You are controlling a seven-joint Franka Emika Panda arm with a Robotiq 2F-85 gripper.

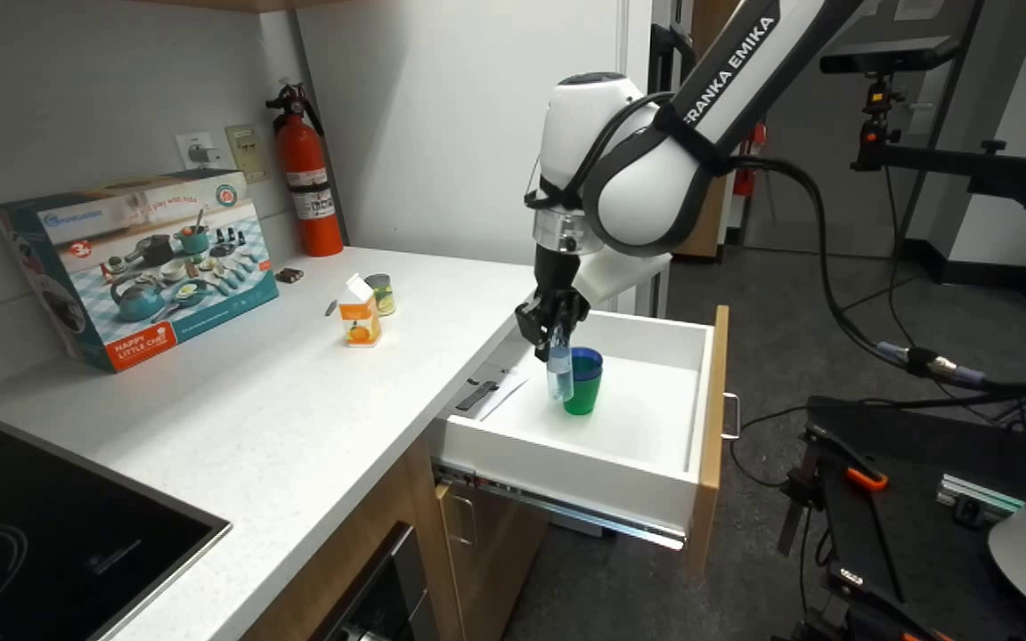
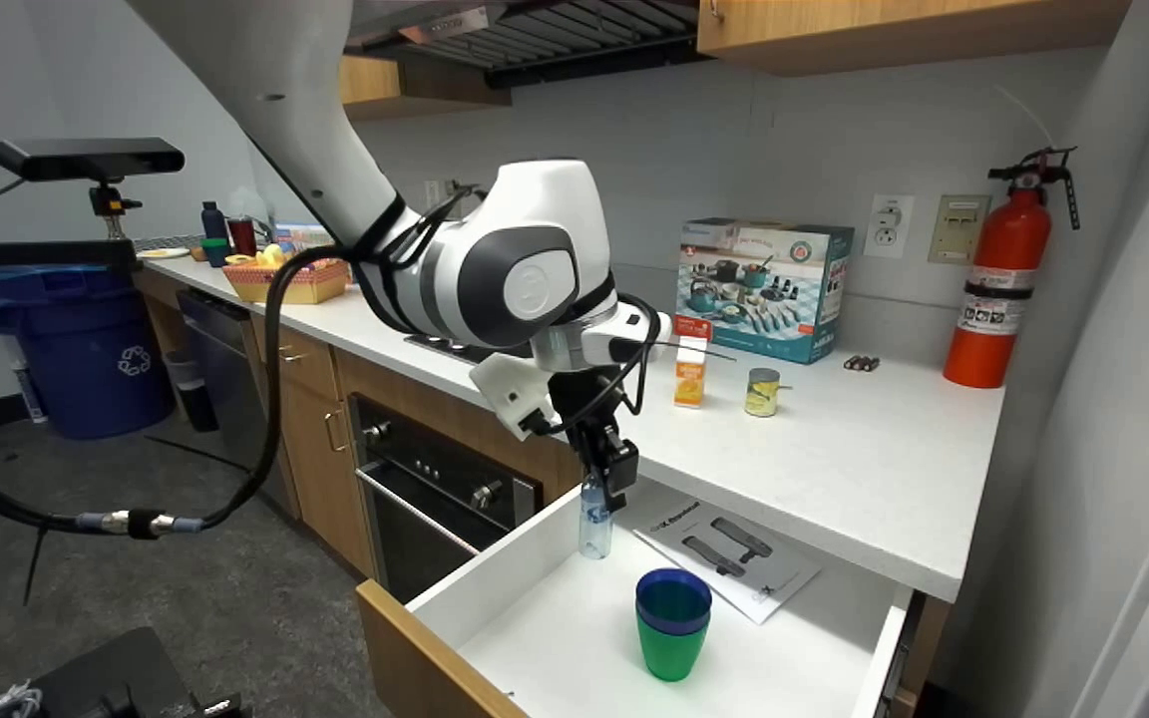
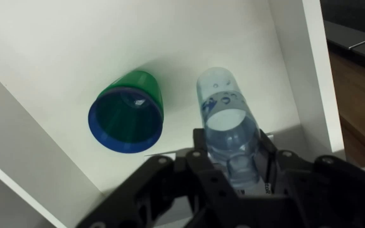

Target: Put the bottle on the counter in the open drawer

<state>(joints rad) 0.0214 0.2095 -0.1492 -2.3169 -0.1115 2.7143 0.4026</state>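
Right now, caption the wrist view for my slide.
Gripper holding a clear bottle over the floor of the open drawer, beside a blue-rimmed green cup.

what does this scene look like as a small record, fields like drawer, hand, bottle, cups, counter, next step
drawer: open
hand: closed on bottle
bottle: roughly upright over drawer floor; can't tell if its base touches
cups: blue cup nested in green cup, upright in drawer, apart from bottle
paper: printed sheet in drawer
counter: carries carton, can, box, extinguisher, among others
next step: probably release bottle once its base rests
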